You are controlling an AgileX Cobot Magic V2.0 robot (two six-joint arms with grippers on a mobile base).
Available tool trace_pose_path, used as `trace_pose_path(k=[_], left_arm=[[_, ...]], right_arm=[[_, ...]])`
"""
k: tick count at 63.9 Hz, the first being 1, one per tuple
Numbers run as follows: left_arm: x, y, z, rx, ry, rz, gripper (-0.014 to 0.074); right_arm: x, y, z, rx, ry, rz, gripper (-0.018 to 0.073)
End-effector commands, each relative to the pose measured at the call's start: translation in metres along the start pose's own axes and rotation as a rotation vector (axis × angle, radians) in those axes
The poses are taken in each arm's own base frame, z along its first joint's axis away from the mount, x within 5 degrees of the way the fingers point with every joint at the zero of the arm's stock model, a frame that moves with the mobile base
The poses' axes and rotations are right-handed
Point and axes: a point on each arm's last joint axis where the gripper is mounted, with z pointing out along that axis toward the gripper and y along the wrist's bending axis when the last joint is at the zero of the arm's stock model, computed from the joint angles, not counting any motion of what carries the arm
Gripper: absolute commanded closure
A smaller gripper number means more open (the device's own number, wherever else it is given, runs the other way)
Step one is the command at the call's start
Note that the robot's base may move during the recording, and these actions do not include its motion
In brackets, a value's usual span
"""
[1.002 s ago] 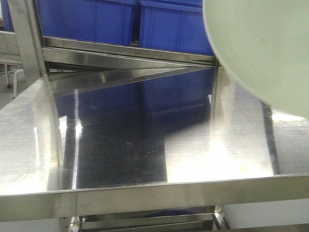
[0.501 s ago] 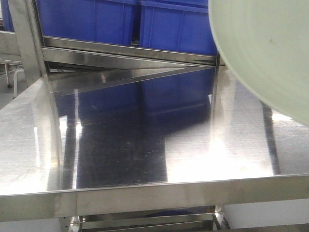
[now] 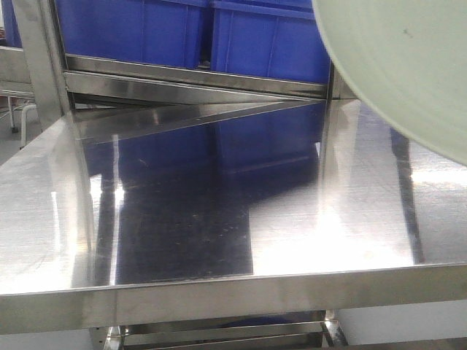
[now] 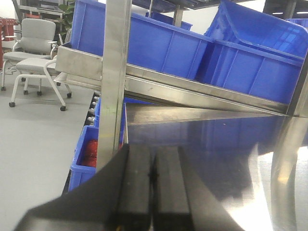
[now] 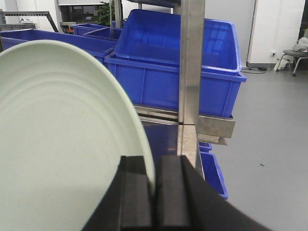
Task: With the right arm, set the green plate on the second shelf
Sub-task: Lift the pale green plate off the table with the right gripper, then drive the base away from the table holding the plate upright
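Here the right gripper [image 5: 155,190] is clamped on the green plate [image 5: 62,144]. Its 2 black fingers [image 5: 135,192] pinch the plate's rim at the bottom of the wrist view, with the thin pale edge running up out of the slot between them. The plate stands nearly on edge from this view and fills the left half of the picture, its ringed face turned toward the camera.

In the front view the green plate [image 3: 408,65] hangs tilted in the upper right corner. It crosses in front of the blue bins [image 3: 146,29] and reaches down over the right rear part of the steel shelf [image 3: 182,219]. No gripper or arm shows there, and whether the plate touches the shelf surface cannot be told. The wrist camera looks level past the plate at an upright post [image 5: 191,57] of the rack and more blue bins [image 5: 163,82] behind it.

The left gripper [image 4: 153,178] sits low in its own view with both fingers [image 4: 137,183] pressed flat together — nothing between them. It points toward the left rear post and the shelf beyond. An office chair [image 4: 36,48] stands on the floor at far left.
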Motion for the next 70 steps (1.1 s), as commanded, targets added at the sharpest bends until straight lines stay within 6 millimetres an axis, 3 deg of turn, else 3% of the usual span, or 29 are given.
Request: trace_pose_path(k=[1,70], left_arm=[[0.0049,0.0008,-0.0003,0.009,-0.062,-0.012,0.0466],[0.0049,0.0008,-0.0003,0.009,-0.062,-0.012,0.0466]], right_arm=[[-0.0194,0.0026,-0.0018,-0.022,-0.135,0.005,0.0503],[-0.0190,0.0026,-0.0017,-0.021,-0.131,0.005,0.0503]])
